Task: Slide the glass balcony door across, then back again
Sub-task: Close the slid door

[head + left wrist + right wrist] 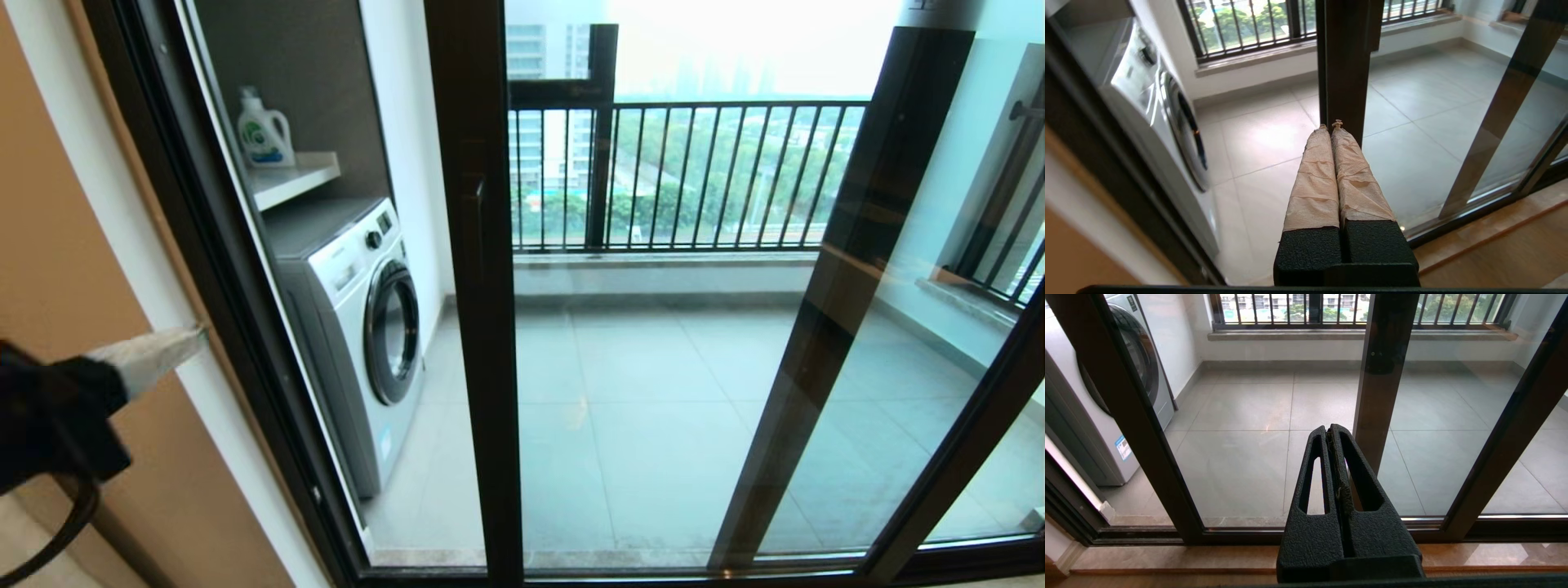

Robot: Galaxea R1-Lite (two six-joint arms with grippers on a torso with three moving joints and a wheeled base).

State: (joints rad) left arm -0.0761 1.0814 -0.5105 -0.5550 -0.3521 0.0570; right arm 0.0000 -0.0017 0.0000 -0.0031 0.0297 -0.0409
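The glass balcony door (653, 392) stands partly slid to the right, leaving a gap between its dark edge post (483, 343) and the left jamb (204, 269). A dark bar handle (478, 216) runs down that post. My left gripper (196, 333), fingers wrapped in beige tape, is shut and empty. In the left wrist view, the left gripper (1331, 124) points towards the edge post (1345, 73), apart from it. My right gripper (1329, 429) is shut and empty, in front of the door glass (1241, 457).
A white washing machine (359, 327) stands on the balcony behind the gap, with a detergent bottle (263, 131) on a shelf (294, 180) above it. A second dark post (841, 286) shows behind the glass. The black railing (694, 171) lines the far side. A wooden sill (1167, 555) runs along the track.
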